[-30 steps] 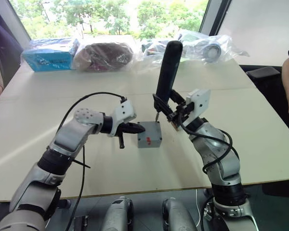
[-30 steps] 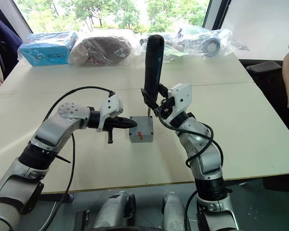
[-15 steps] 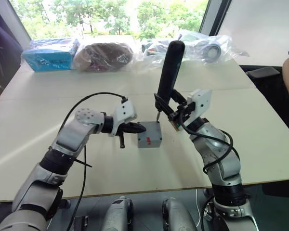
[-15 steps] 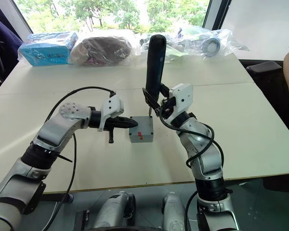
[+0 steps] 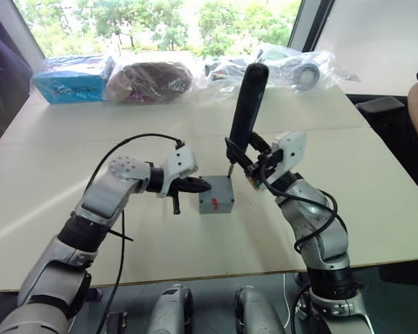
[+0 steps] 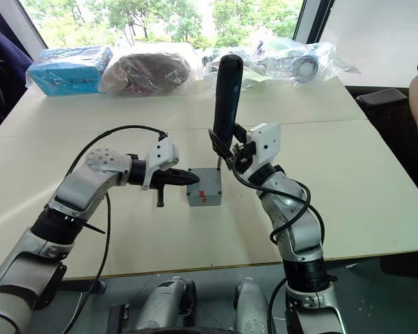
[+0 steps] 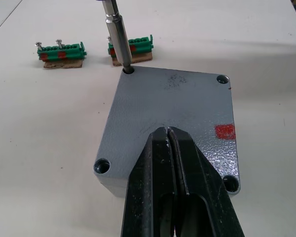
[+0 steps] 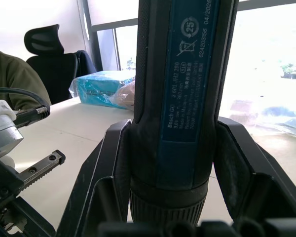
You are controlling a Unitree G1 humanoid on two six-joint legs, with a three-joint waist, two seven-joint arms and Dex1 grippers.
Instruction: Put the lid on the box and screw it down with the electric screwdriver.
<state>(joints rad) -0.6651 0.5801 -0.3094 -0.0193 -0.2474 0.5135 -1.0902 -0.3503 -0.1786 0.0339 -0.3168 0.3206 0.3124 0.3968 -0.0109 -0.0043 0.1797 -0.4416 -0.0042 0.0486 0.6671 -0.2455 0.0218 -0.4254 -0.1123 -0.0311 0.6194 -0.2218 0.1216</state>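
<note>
Lid [image 7: 175, 118] sits on the box [image 5: 217, 202], mid-table. Left gripper [image 7: 168, 136], fingers pressed together, pushes down on it, likely to stop it shifting. Right gripper [image 5: 245, 161] clamps the screwdriver [image 5: 245, 111] upright, bit in the far corner hole. Pale table [image 5: 70, 160]; bagged items [image 5: 150, 80] at far edge; windows beyond.

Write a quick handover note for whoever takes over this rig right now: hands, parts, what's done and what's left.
Left hand: shut, pressing on the lid.
Right hand: shut on the electric screwdriver, upright, bit in one corner hole of the lid.
The lid sits on the box, mid-table.
Done: lid placed.
Left: the other three corner holes look empty; whether this corner's screw is driven home can't be seen.
</note>
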